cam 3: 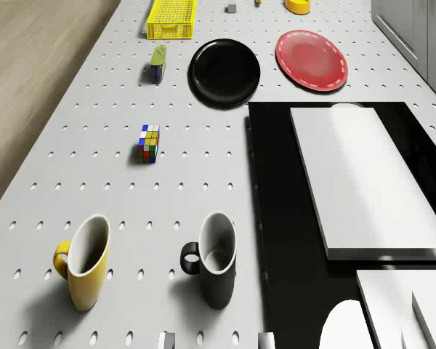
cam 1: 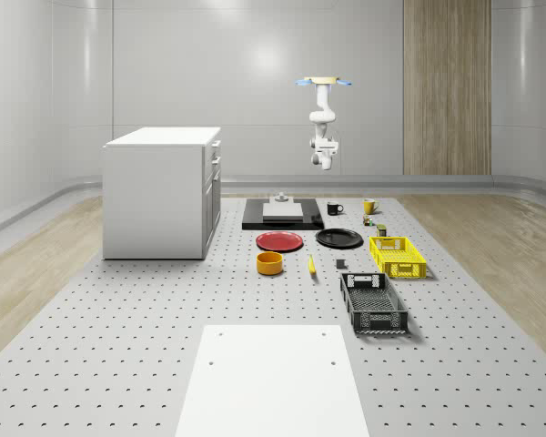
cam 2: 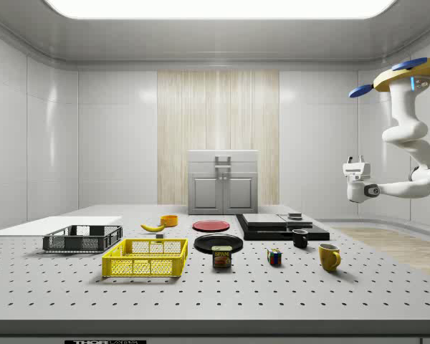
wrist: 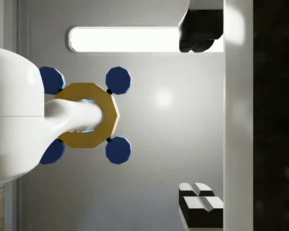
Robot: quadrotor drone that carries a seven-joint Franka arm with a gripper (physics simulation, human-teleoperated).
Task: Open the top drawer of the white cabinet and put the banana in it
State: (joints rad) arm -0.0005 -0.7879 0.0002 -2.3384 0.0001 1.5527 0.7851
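Overhead, the drone (cam 1: 324, 83) hovers high in the whole-scene view's upper right, above the table's (cam 1: 118, 346) far end; its gripper (cam 2: 353, 168) hangs released, fingers apart; the banana (cam 1: 311, 265) lies mid-frame near the orange bowl (cam 1: 270, 263); the white cabinet (cam 1: 161, 191) stands left, drawers closed.

I see a bright room with soft, even light. A long ceiling lamp (wrist: 123, 39) glows white overhead, and it makes pale shiny spots on the back wall (cam 1: 264, 64). The yellow mug (cam 3: 83, 265) and the black mug (cam 3: 214, 260) drop small soft shadows on the table (cam 3: 131, 203). Nothing looks blurry or bent.
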